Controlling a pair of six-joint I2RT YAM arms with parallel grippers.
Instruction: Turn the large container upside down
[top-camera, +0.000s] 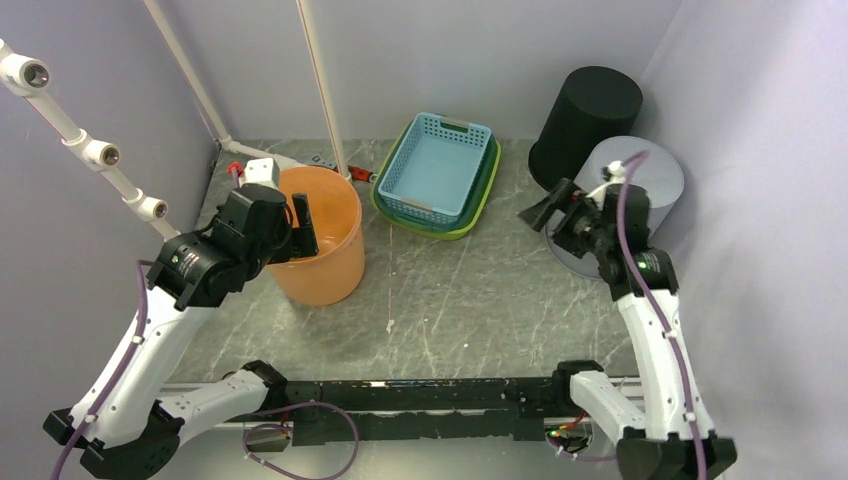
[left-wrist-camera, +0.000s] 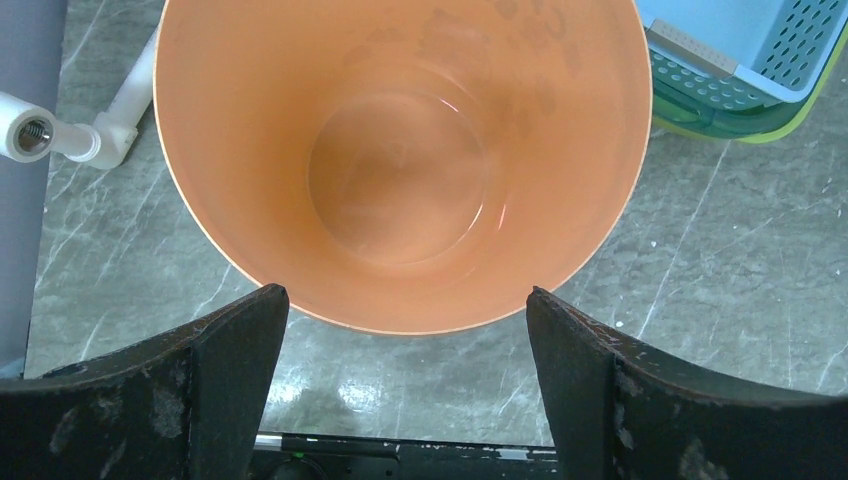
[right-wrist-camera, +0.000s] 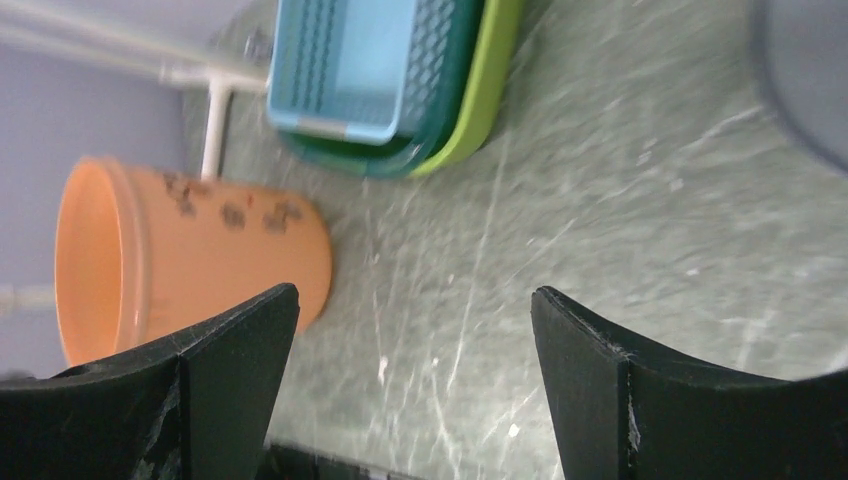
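Note:
The large orange bucket (top-camera: 330, 250) stands upright at the left of the table, mouth up and empty inside. My left gripper (top-camera: 292, 232) hovers over its near-left rim, open and holding nothing. In the left wrist view I look straight down into the bucket (left-wrist-camera: 400, 170), and my left gripper (left-wrist-camera: 405, 295) has its tips spread wide at the near rim. My right gripper (top-camera: 540, 212) is open and empty at the right of the table, far from the bucket. In the right wrist view the bucket (right-wrist-camera: 200, 260) shows at the left, beyond my right gripper (right-wrist-camera: 415, 295).
A blue basket (top-camera: 440, 165) nested in green ones sits at the back centre. A black bin (top-camera: 585, 115) and a grey bin (top-camera: 655, 170) stand upside down at the back right, beside the right arm. White pipes (top-camera: 320, 90) rise behind the bucket.

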